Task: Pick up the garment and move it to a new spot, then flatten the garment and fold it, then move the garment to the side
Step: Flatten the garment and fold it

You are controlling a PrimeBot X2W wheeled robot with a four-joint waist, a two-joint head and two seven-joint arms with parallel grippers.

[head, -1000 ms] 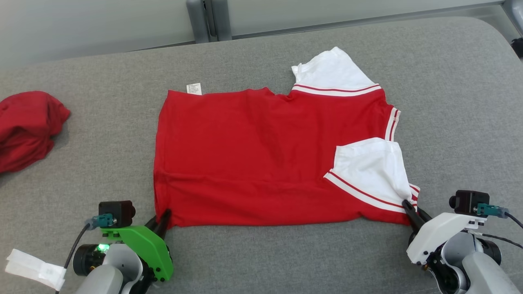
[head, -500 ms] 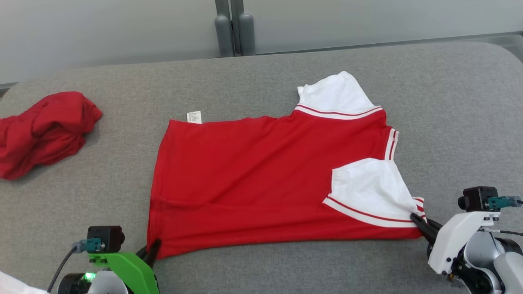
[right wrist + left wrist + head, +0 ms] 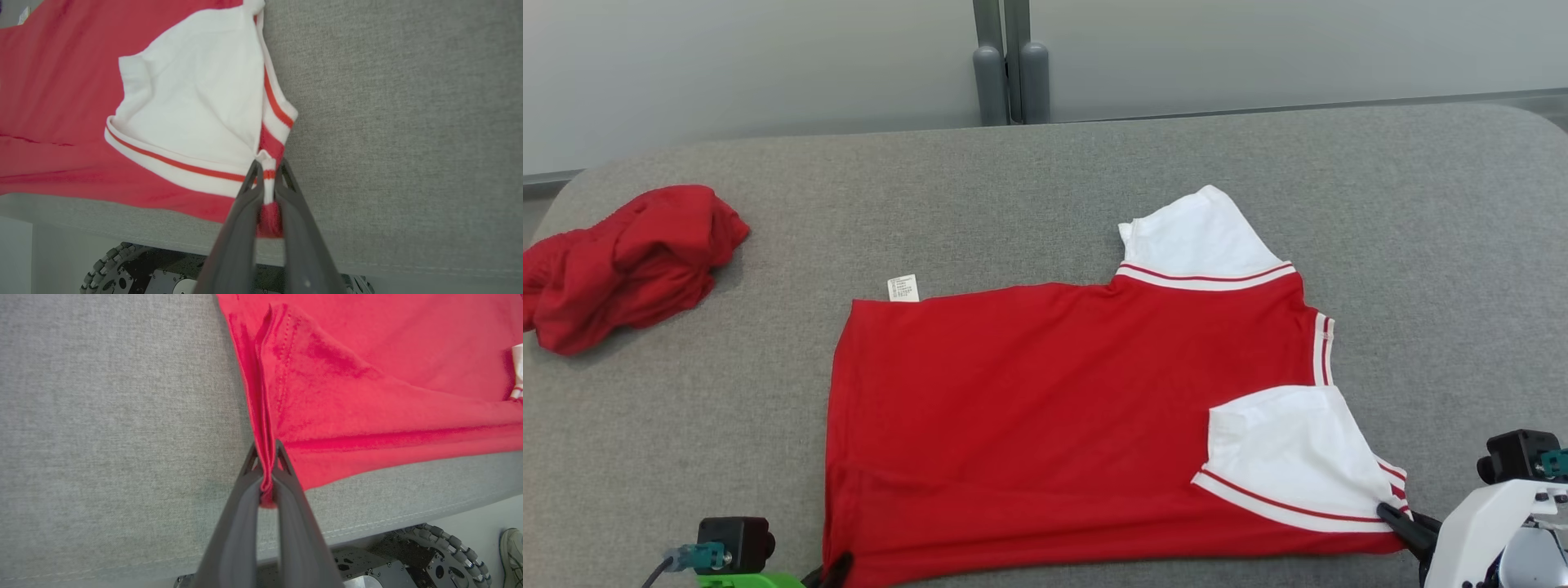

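My left pincer is pressed together on the near left corner of the shirt, with a red fold of hem caught between the fingers, right at the near edge of the table. My right pincer pinches the near right corner, where a white band with a red stripe bunches between its fingers. Below that edge my wheeled base shows over a pale floor, with a shoe beside it.

The table is covered in grey woven cloth, seamed along the near edge and rounded at the far corners. The shirt lies mostly flat on its near half. The body is red. One white sleeve is folded onto it by my right pincer, and the other points toward the far edge. A white tag sticks out at the shirt's far left corner. A crumpled red cloth sits well apart, by the left edge. Beyond the far edge a grey post stands against a pale wall.
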